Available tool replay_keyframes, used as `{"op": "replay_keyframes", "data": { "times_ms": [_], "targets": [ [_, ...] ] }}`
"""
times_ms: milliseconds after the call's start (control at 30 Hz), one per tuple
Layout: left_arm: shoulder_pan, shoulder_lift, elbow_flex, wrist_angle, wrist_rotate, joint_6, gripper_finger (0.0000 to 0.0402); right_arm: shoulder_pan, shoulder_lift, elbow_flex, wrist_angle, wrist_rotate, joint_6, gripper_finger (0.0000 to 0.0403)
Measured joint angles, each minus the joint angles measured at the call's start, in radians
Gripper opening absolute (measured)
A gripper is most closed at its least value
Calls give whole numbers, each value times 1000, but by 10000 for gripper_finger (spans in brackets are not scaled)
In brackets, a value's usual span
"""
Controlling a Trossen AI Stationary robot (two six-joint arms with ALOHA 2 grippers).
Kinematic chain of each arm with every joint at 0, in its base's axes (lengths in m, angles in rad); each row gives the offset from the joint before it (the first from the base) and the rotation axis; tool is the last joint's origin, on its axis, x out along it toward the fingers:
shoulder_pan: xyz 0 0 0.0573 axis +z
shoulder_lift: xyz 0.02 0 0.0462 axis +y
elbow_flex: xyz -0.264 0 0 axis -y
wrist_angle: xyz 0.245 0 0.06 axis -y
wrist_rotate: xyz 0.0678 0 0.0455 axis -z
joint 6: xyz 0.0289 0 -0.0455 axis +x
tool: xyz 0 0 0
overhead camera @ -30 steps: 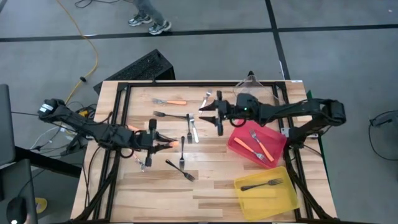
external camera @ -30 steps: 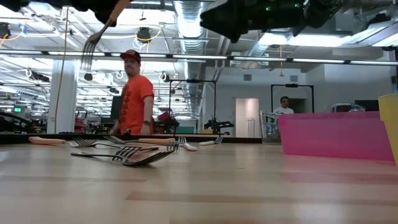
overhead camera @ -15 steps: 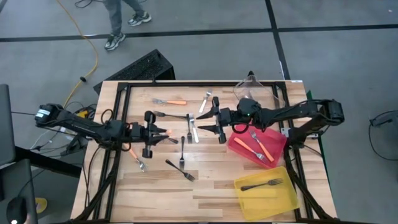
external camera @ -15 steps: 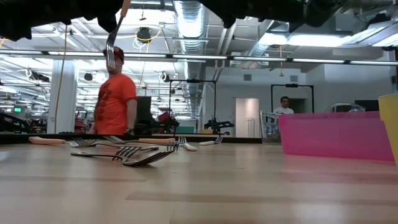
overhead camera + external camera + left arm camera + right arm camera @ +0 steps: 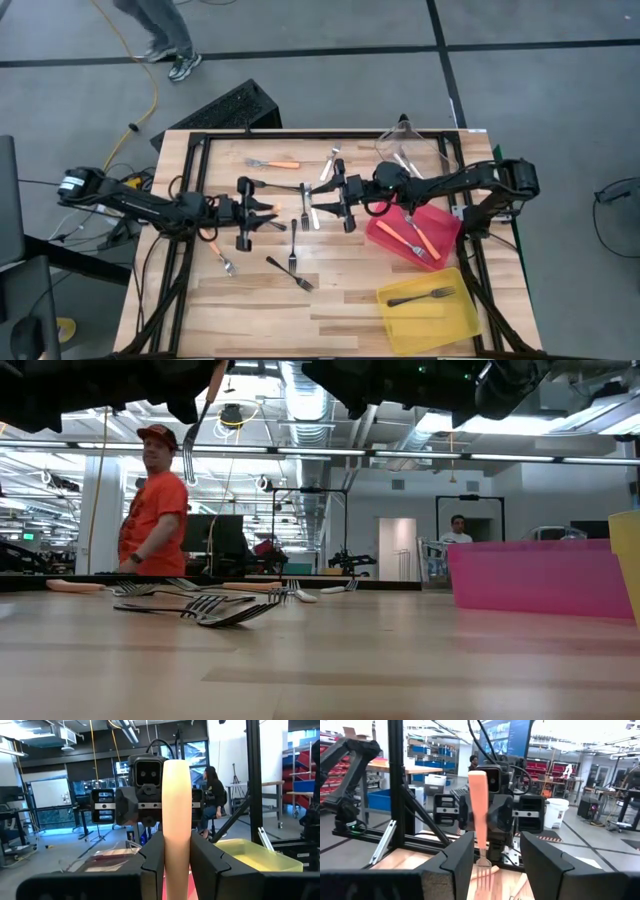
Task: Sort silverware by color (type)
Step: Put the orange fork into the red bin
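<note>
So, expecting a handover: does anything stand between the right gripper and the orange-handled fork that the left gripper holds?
Nothing visible does. The left gripper holds the orange-handled metal fork, and the open right gripper faces it directly.

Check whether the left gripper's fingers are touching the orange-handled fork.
Touching. In the left wrist view, the left gripper has both fingers pressed against the orange-handled fork, no gap on either side.
</note>
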Motion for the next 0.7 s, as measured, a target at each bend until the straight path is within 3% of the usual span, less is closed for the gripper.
{"op": "replay_keyframes", "data": {
  "times_ms": [467,700],
  "targets": [
    [0,22,0,104,-4,11,54,-34,-3,0,53,1,51,183],
    [0,22,0,123,-12,8,54,-54,-3,0,36,50,33,183]
  ]
}}
